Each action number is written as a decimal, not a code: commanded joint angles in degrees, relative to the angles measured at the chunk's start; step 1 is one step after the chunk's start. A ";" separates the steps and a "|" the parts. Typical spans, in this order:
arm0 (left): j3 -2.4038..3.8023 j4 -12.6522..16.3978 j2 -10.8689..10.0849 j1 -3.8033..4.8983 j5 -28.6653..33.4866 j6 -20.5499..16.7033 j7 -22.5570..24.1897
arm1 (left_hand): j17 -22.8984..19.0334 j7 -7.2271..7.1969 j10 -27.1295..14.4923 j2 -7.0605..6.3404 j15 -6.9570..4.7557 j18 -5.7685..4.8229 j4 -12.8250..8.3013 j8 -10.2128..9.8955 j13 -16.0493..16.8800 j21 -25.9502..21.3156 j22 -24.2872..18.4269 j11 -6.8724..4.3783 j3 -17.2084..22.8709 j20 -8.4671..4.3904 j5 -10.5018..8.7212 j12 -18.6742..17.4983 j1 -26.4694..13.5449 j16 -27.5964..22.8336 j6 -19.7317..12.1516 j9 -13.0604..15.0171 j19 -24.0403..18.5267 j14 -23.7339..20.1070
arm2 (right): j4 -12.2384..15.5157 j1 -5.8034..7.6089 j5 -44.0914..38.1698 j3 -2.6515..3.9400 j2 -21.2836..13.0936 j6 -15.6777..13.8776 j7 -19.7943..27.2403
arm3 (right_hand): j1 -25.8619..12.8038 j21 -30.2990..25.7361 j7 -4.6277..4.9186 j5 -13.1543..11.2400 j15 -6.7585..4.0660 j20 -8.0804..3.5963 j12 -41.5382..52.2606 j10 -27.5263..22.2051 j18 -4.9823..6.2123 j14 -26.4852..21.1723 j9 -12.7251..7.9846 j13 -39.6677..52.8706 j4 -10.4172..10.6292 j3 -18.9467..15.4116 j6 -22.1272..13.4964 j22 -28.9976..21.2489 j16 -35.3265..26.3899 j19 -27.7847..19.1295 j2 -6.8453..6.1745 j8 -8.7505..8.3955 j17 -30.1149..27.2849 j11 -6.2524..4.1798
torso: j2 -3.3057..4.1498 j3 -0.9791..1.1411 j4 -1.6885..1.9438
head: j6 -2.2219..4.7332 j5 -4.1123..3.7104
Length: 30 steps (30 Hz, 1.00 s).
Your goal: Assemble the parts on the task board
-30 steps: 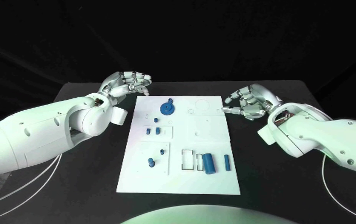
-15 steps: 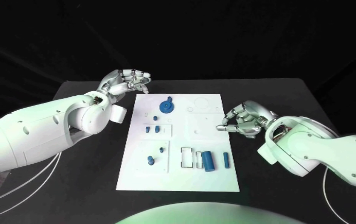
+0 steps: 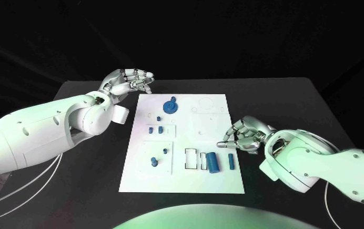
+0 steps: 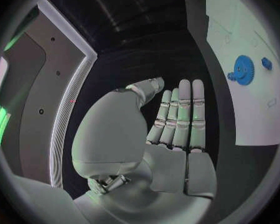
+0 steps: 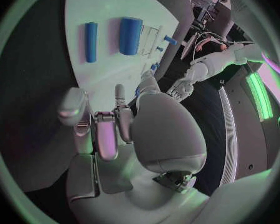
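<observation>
Right hand (image 3: 241, 137) now drawn back down along the board (image 3: 182, 181) edge from up near the far end, fingers loose and holding nothing, thick blue cylinder (image 3: 213, 163) and thin rod (image 3: 230, 161) just beside the fingertips, likely next pick; left hand (image 3: 130, 83) idle, likewise empty.

Both arms have smooth, glossy white shells with rounded, bulging segments. The left arm (image 3: 53, 129) is thick and shows small dark screw holes along its shell, and thin white cables hang under it toward 7 o'clock. The right arm (image 3: 319, 158) has the same white cover, with one thin cable running toward 5 o'clock. The left hand (image 3: 129, 82) and the right hand (image 3: 244, 134) are silver metal, with segmented fingers and a large rounded silver thumb base.
</observation>
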 commanded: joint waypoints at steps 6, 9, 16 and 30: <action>0.05 0.21 -0.01 0.03 0.32 1.04 0.43 | -0.05 1.33 0.29 0.40 -0.30 0.70 -0.04 0.25 -0.05 -0.39 -0.05 -0.05 -0.25 -0.12 0.00 0.32 0.01 -0.35 0.14 -0.05 -0.12 0.08 | -0.09 -1.62 -5.37 -0.08 1.66 2.10 -3.14 | -1.02 0.02 -0.17 -0.18 -0.40 -0.11 0.19 0.40 -0.89 4.04 0.17 3.40 0.13 -0.62 0.50 0.15 0.28 0.16 -0.49 0.30 4.41 -0.19 | 0.08 0.00 0.02 | -0.27 -0.08; 0.05 0.23 -0.04 0.03 0.32 1.07 0.39 | -0.05 1.33 0.29 0.40 -0.30 0.70 -0.04 0.25 -0.05 -0.39 -0.05 -0.05 -0.25 -0.12 0.00 0.32 0.01 -0.35 0.14 -0.05 -0.12 0.08 | -0.28 -2.04 -6.37 -0.09 2.11 2.75 -3.43 | -1.52 -0.03 -0.18 -0.15 -0.42 -0.14 0.42 0.50 -0.88 4.09 0.23 3.58 0.15 -0.76 0.47 0.19 0.40 0.13 -0.76 0.39 4.72 -0.22 | 0.05 0.00 0.01 | -0.36 -0.08; 0.05 0.24 -0.09 0.03 0.32 1.18 0.29 | -0.10 1.31 0.29 0.41 -0.29 0.69 -0.02 0.34 -0.09 -0.50 -0.12 -0.05 -0.29 -0.12 0.00 0.30 -0.03 -0.46 0.21 -0.09 -0.09 0.10 | -0.57 -2.57 -8.22 -0.11 2.77 4.72 -3.93 | -3.18 0.60 -0.22 -0.05 -0.44 -0.18 1.71 1.05 -1.00 4.38 0.39 4.64 0.20 -0.87 0.35 0.64 1.02 0.33 -1.28 0.65 6.26 -0.24 | 0.03 0.02 0.03 | -0.47 -0.04; 0.05 0.29 -0.19 0.03 0.32 1.39 0.09 | -0.10 1.31 0.29 0.41 -0.29 0.69 -0.02 0.34 -0.09 -0.50 -0.12 -0.05 -0.29 -0.12 0.00 0.30 -0.03 -0.46 0.21 -0.09 -0.09 0.10 | -1.26 -3.25 -14.53 -0.19 4.17 8.67 -4.57 | -6.75 1.00 -0.68 0.76 -0.65 -0.32 3.02 1.55 -1.05 4.60 1.12 5.73 0.26 -0.36 1.28 1.27 1.60 0.42 -2.19 2.18 7.67 -0.58 | 0.06 0.02 0.01 | -0.64 0.11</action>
